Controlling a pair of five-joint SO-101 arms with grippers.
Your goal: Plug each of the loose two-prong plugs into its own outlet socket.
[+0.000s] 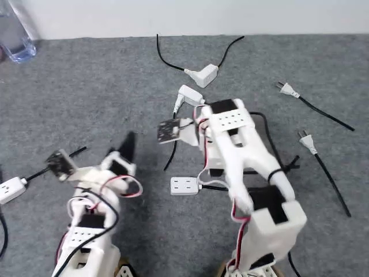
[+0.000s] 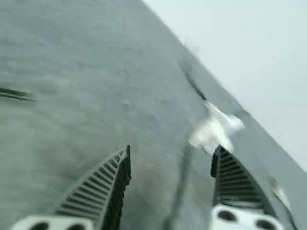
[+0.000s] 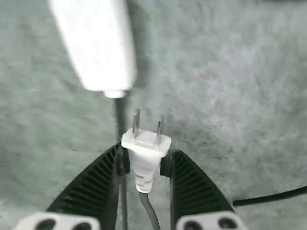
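My right gripper [image 3: 145, 158] is shut on a white two-prong plug [image 3: 146, 143], prongs pointing at the end of a white outlet socket [image 3: 96, 43] a short gap ahead. In the high view that socket [image 1: 189, 94] lies just beyond the right arm's tip. My left gripper [image 2: 171, 155] is open and holds nothing; its black fingers [image 1: 128, 144] hover over the carpet at the left. Far ahead of it lies a blurred white socket [image 2: 213, 128]. Two loose plugs [image 1: 285, 88] [image 1: 305, 138] lie at the right on black cords. Another socket [image 1: 203, 75] lies at the back.
A white outlet block [image 1: 185, 185] lies between the arms, and another [image 1: 11, 189] at the left edge. Black cords trail across the grey carpet at the right and back. A clear bottle [image 1: 16, 34] stands in the far left corner.
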